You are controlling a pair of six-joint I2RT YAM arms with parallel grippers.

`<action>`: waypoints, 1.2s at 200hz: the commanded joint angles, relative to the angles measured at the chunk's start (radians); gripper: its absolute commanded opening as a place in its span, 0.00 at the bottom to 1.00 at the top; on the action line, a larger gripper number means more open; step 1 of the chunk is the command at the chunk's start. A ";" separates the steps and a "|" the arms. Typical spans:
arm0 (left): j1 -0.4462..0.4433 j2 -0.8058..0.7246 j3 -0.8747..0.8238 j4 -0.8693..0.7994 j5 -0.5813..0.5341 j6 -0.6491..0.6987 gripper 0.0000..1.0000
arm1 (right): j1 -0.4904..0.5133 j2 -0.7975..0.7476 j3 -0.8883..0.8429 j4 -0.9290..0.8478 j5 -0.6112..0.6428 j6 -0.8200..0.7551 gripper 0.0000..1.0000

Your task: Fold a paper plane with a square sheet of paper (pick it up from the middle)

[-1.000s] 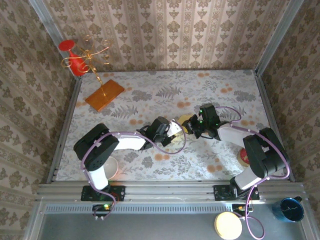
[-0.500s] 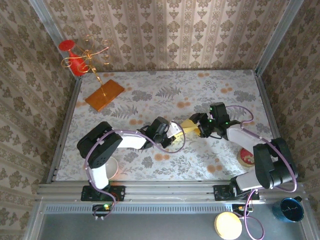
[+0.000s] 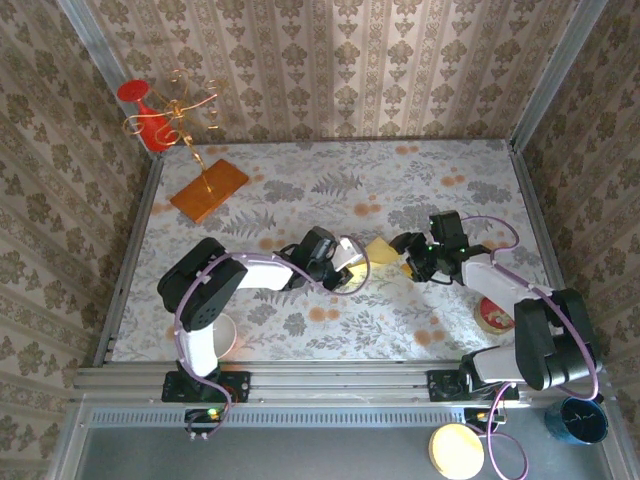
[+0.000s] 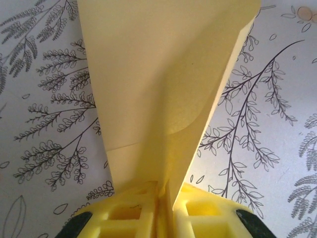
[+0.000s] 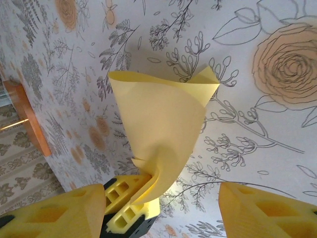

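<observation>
On the floral-patterned desk [image 3: 300, 180], walled in by striped wallpaper, the two arms reach in from the near edge and meet close to the middle. The left arm [image 3: 255, 278] lies low across the cloth and the right arm [image 3: 490, 275] angles in from the other side. Far off at the back left sits an orange board [image 3: 208, 190] with a gold wire stand [image 3: 185, 110] rising from it. A white bowl [image 3: 222, 335] rests by the left arm's base. Between the two wrists is the pale-yellow sheet of paper [image 3: 380, 250], near the centre of the desk. It is no longer flat. Its sides curl up and over into a loose cone that widens away from the pinch point, as both wrist views show. The left gripper [image 4: 161, 208] is closed tight on the narrow end of the sheet, with the paper pinched between its yellow pads. The right gripper [image 3: 407, 262] stands just beside the sheet's right edge with its fingers spread well apart, and nothing is held between them. Whether the sheet's lower edge touches the cloth cannot be told.
</observation>
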 commanded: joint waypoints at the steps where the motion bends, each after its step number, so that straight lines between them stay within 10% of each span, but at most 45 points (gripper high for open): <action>1: 0.030 0.021 0.027 -0.094 0.108 -0.074 0.14 | -0.011 -0.042 -0.012 -0.038 0.041 -0.038 0.64; 109: 0.146 0.020 0.064 -0.132 0.315 -0.467 0.11 | 0.115 0.030 0.017 0.005 0.077 -0.361 0.71; 240: 0.148 0.077 0.065 -0.110 0.335 -0.535 0.12 | 0.242 0.372 0.272 -0.028 0.116 -0.462 0.72</action>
